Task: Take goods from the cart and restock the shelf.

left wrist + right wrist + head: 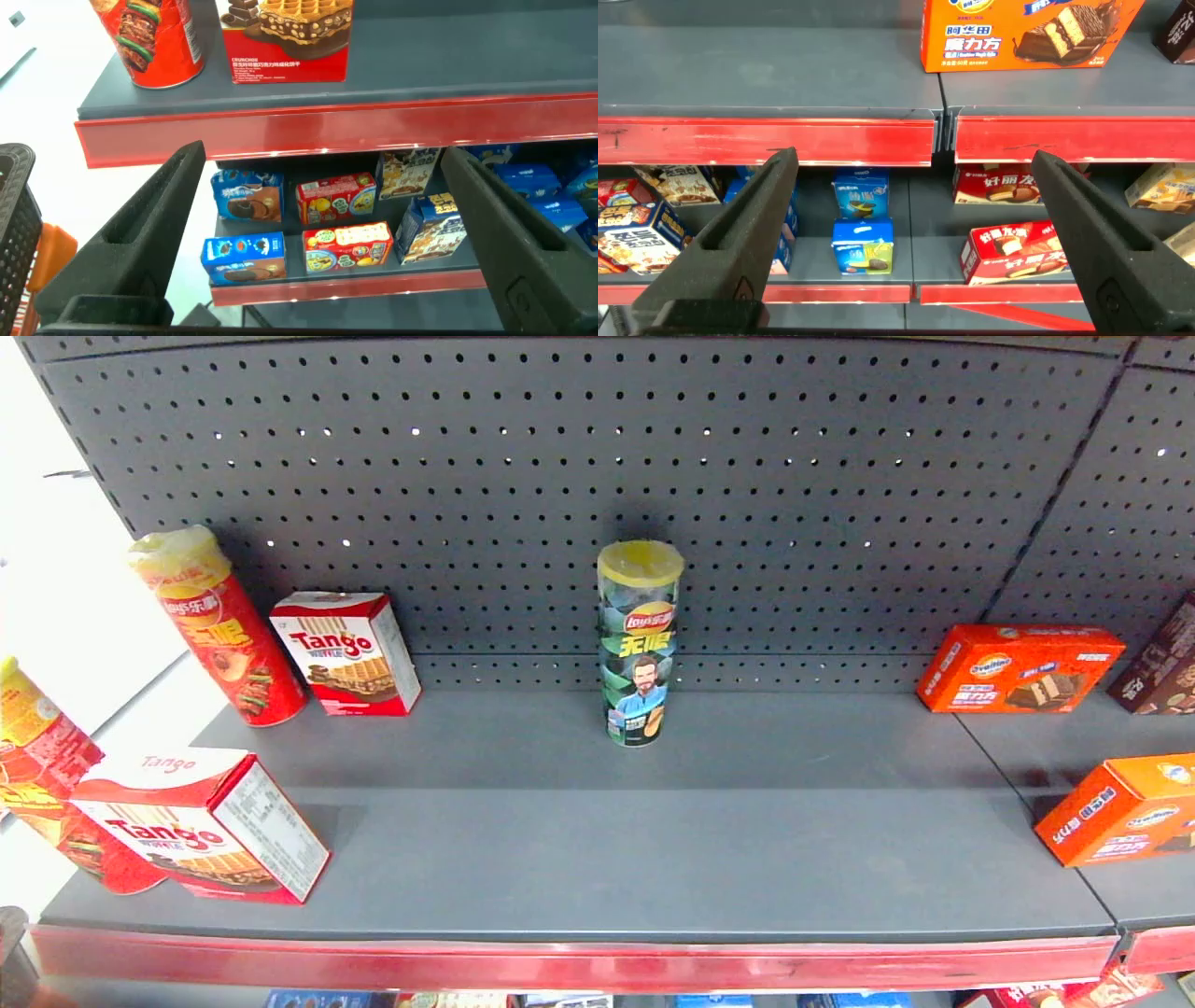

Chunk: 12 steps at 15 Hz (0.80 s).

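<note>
- Grey metal shelf [579, 840] faces us, mostly bare across its middle.
- What we take for the black cart [13, 233] shows a mesh side near our left arm; we cannot see its goods.
- Our left gripper [322, 163] and right gripper [915, 161] hang before the shelf's red lip, jaws spread wide, holding nothing.
- One green can [639, 644] stands upright at the back.
- We judge we are between items. Next we turn to the cart and grasp one.

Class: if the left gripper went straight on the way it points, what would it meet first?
Probably the grey shelf's glossy red front strip, level with the open left gripper; depth unclear, so it might clear it.
</note>
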{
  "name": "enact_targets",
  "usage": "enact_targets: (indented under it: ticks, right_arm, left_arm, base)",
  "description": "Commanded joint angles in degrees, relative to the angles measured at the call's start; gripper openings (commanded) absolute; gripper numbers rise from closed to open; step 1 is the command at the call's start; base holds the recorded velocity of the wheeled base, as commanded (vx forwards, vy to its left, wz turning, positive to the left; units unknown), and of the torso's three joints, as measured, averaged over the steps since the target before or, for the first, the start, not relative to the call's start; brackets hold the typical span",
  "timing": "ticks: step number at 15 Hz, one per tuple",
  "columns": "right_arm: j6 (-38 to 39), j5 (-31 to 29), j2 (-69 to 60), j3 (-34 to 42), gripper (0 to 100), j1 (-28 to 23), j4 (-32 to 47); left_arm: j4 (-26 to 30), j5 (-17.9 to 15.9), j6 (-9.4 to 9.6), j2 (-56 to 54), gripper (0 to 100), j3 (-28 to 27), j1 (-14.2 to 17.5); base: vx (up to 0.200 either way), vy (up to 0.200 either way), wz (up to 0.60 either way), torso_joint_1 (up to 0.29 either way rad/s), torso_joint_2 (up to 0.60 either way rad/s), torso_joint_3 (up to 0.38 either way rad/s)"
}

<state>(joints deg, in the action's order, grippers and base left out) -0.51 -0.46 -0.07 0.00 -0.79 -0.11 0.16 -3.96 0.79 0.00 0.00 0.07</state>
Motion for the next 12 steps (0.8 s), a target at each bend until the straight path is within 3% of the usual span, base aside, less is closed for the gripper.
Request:
enact_targets:
  ticks: [1,11,12]
  right_arm:
    - [0.0,0.0,0.1,0.0,100,0.0,0.0]
    - [-0.2,0.3,0.1,0.0,100,0.0,0.0]
    - [-0.3,0.3,0.1,0.0,100,0.0,0.0]
  left_arm:
    - [0.0,0.0,0.00,0.0,100,0.0,0.0]
    - [0.0,0.1,-0.09,0.0,100,0.0,0.0]
    - [0.0,0.0,-0.09,0.0,100,0.0,0.0]
  base:
    - [0.000,0.000,0.00,0.000,0.00,0.000]
    - [0.000,0.000,0.00,0.000,0.00,0.000]
    - [0.000,0.000,0.60,0.002,0.00,-0.002]
